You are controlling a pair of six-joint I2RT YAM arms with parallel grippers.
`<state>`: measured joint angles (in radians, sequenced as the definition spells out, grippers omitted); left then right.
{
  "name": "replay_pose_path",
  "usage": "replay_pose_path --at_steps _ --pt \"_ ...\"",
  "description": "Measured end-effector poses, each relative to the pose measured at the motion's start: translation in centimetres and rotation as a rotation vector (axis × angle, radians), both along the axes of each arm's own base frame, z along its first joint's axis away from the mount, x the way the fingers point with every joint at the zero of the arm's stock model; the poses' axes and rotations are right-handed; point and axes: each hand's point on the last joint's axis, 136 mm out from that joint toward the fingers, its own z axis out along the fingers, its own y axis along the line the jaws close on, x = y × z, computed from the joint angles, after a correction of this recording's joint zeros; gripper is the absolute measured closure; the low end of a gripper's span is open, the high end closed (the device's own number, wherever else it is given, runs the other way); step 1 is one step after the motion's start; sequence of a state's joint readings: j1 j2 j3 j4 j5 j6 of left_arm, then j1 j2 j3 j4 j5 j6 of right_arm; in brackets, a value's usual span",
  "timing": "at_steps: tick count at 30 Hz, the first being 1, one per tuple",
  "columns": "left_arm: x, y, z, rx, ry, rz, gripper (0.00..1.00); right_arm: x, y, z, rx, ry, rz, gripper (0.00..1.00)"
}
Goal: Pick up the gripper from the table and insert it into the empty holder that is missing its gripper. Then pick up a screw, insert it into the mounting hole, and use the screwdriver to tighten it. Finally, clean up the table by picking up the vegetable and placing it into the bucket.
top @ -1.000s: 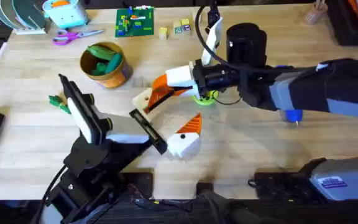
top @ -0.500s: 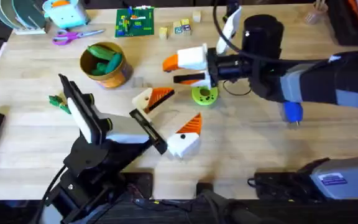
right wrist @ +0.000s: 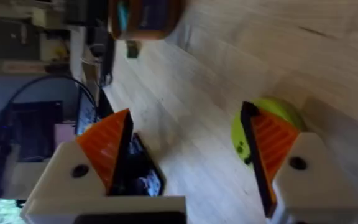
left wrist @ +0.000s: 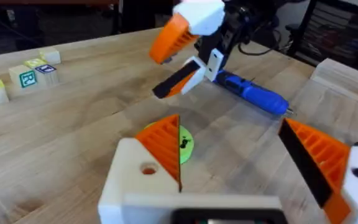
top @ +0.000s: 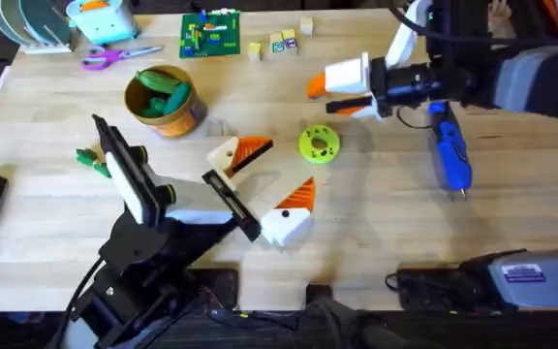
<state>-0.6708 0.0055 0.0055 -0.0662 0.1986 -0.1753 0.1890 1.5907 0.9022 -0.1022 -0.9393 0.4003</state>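
Overhead view, left end effector (top: 264, 182) at centre of frame, fingers spread wide, nothing between them. Cream holder (top: 224, 153) forms its upper-left finger, with the orange finger piece (top: 253, 148) seated against the holder's inner face. Same pairing in the left wrist view: holder (left wrist: 132, 180) with a round mounting hole on its side, orange piece (left wrist: 166, 146) standing ribbed against it. Cannot tell whether a screw sits in that hole.

Right end effector (top: 345, 92) upper right of centre, reaching in from the right edge, raised off the worktop (top: 386, 233) — fingers well apart, gripping nothing.

Blue screwdriver (top: 450, 157) lying flat on the worktop at right, silver tip pointing toward the bottom of the frame, just below the right arm and not held. Also seen in the left wrist view (left wrist: 253, 94), behind the right end effector.

Lime-green disc (top: 319, 143) flat on the wood between the two end effectors, apart from both.

Green vegetable (top: 89, 157) on the worktop at left, just beside the left arm's dark link, outside the bucket. Yellow bucket (top: 177, 118) upper left of centre — upright, with other green pieces inside.
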Motion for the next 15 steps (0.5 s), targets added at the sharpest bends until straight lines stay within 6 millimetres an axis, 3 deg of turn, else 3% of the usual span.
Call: replay_pose_path --at_steps 3,7,11,15 --pt "0.0 0.0 0.0 0.000 -0.001 0.000 0.009 -2.2 -1.6 -0.4 -0.180 -0.053 0.047 0.010" --pt "0.0 0.0 0.0 0.001 -0.002 -0.001 0.009 -3.5 -3.0 0.4 -0.416 -0.253 0.122 0.008" --pt "0.0 0.0 0.0 0.001 -0.002 -0.004 0.009 -3.8 -3.0 0.7 -0.607 -0.431 0.209 0.009" --pt "-0.1 -0.1 0.0 0.001 -0.002 -0.006 0.009 -5.0 -2.3 -1.2 -0.744 -0.488 0.343 0.009"
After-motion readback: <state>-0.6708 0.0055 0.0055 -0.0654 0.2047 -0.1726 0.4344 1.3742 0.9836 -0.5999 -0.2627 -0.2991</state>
